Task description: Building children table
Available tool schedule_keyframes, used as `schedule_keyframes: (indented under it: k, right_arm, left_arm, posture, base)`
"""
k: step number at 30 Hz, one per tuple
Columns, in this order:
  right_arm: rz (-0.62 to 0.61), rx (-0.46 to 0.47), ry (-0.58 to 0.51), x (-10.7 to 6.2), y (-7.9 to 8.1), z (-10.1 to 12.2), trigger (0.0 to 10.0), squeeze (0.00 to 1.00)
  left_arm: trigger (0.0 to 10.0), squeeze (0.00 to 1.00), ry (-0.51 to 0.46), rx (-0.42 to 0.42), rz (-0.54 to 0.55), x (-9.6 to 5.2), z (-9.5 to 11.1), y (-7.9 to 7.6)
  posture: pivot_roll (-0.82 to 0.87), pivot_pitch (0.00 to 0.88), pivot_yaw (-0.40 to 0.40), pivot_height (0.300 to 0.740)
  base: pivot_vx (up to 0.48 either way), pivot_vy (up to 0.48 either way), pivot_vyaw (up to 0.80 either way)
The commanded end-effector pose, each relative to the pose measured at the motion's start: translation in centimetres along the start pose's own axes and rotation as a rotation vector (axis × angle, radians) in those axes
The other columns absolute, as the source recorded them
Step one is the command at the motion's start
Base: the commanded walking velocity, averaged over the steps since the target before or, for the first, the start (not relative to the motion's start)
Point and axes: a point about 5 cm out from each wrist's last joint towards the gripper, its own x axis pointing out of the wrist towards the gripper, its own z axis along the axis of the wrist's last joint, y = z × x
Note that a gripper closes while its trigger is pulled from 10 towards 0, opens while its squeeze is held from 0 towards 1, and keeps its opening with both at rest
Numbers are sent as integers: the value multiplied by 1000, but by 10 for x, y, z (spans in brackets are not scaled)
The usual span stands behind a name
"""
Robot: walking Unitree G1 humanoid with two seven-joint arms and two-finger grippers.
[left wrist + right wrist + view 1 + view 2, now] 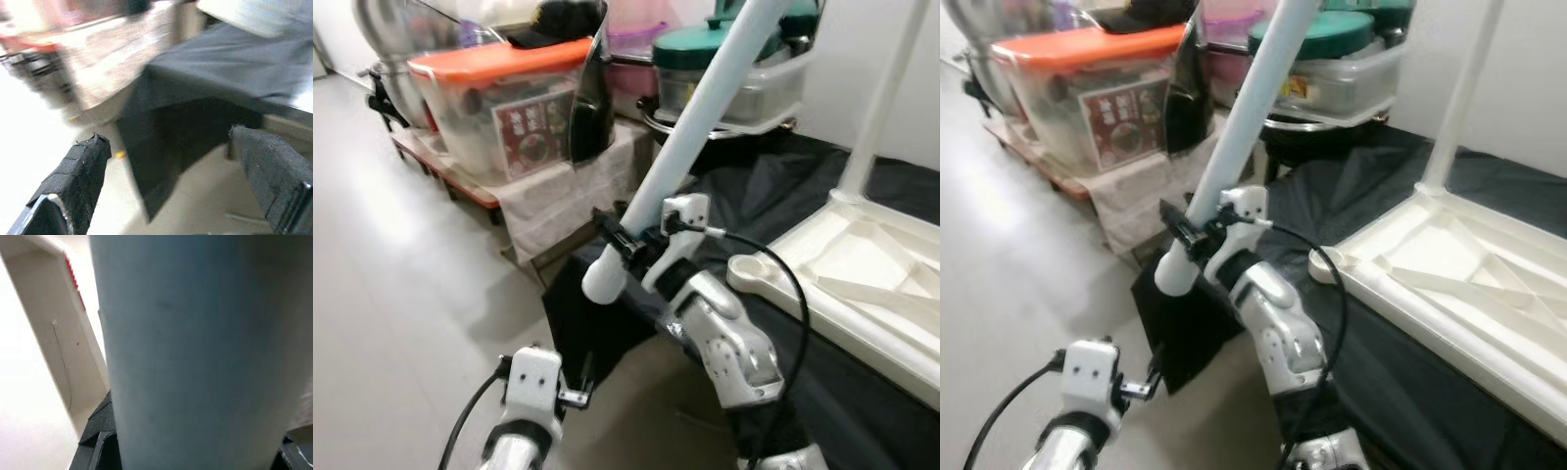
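Left eye view: right gripper (625,245) clamps a pale leg (685,137) near its lower end, tilted above the dark cloth (754,186). Left gripper (171,186) hangs open, idle. Upturned tabletop (862,264) carries one leg (881,98); the nearest socket (751,269) looks unfilled.

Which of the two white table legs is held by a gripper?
The tilted white leg, clamped near its lower end by the right gripper. The other leg stands already fixed in the tabletop.
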Motion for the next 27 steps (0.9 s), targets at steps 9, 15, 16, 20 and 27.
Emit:
schedule_keyframes:
  k: [9, 15, 16, 20, 27]
  right_arm:
    - [12, -46, 30, -4, 3, -6, 10000, 0]
    - [22, -58, 62, -10, 5, -14, 10000, 0]
    - [25, -59, 70, -12, 7, -17, 10000, 0]
    - [29, -63, 83, -15, 8, -21, 10000, 0]
    - [37, -76, 121, -23, 11, -31, 10000, 0]
  left_arm:
    - [10000, 0, 15, 4, 20, 0, -3, -3]
    - [10000, 0, 20, 1, 21, 0, -5, -4]
    - [10000, 0, 23, -4, 27, 0, -6, -4]
    - [10000, 0, 26, -13, 36, 0, -7, -3]
    - [10000, 0, 28, -13, 40, 1, -8, -3]
  posture:
    - [28, 0, -3, 740]
    - [28, 0, -3, 740]
    - [28, 0, -3, 740]
    - [25, 0, -4, 740]
    - [23, 0, -6, 740]
  base:
    - [0, 0, 800]
    - [0, 0, 800]
    - [0, 0, 800]
    - [0, 0, 800]
    - [0, 0, 800]
